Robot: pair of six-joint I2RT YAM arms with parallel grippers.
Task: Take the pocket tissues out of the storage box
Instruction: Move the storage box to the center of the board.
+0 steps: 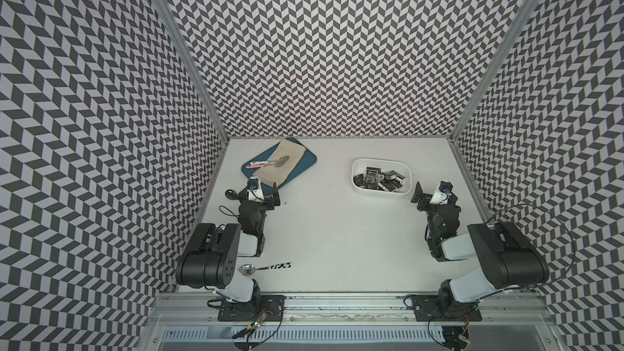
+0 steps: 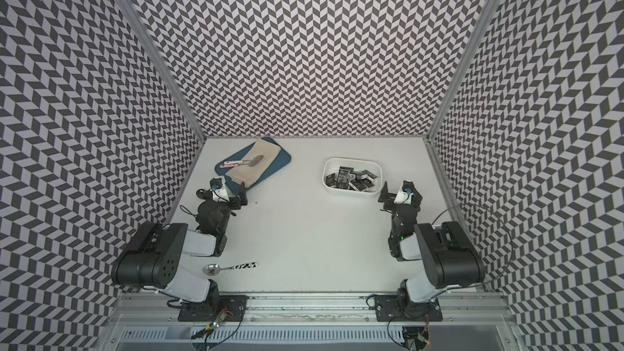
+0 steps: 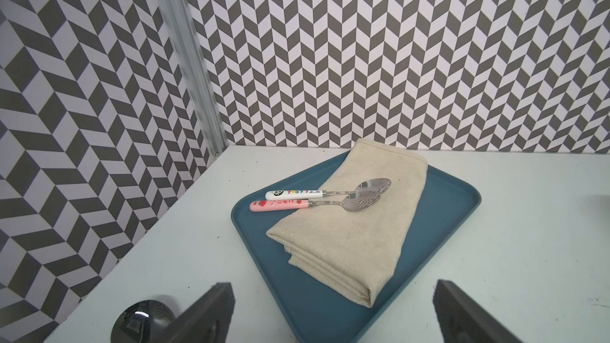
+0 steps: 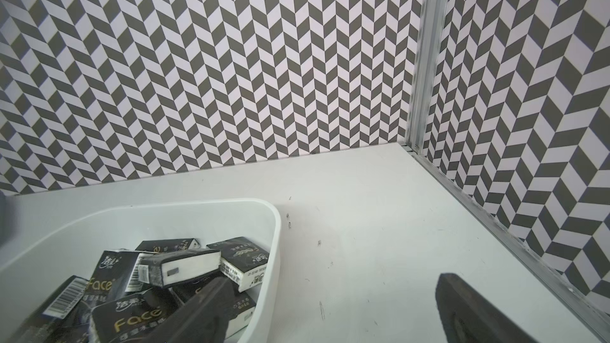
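Pocket tissues point(image 1: 378, 178) all sit inside the storage box point(image 1: 381, 161), black "Face" packets in a loose, overlapping heap, some flat, one on its edge in the right wrist view. The box is on the white table point(image 1: 337, 231), far right part, near the back wall, well apart from the blue tray point(image 1: 309, 160). The right gripper point(image 4: 331, 282) is spread wide and holds nothing. It is just beside the box's near right corner, with one finger point(image 4: 211, 308) just outside the rim and the other above bare table farther right; it touches no packet. The left gripper point(image 3: 333, 287) is also wide open and empty, at the near edge of the tray. A folded beige cloth point(image 3: 356, 232) lies on the tray, with two spoons side by side on it: a white panda-handled spoon point(image 3: 297, 194) and a pink strawberry-handled spoon point(image 3: 280, 205). A dark glossy round object point(image 3: 138, 321) is next to the left gripper, unidentifiable. A patterned-handle spoon point(image 1: 263, 267) lies on the table by the left arm's base.
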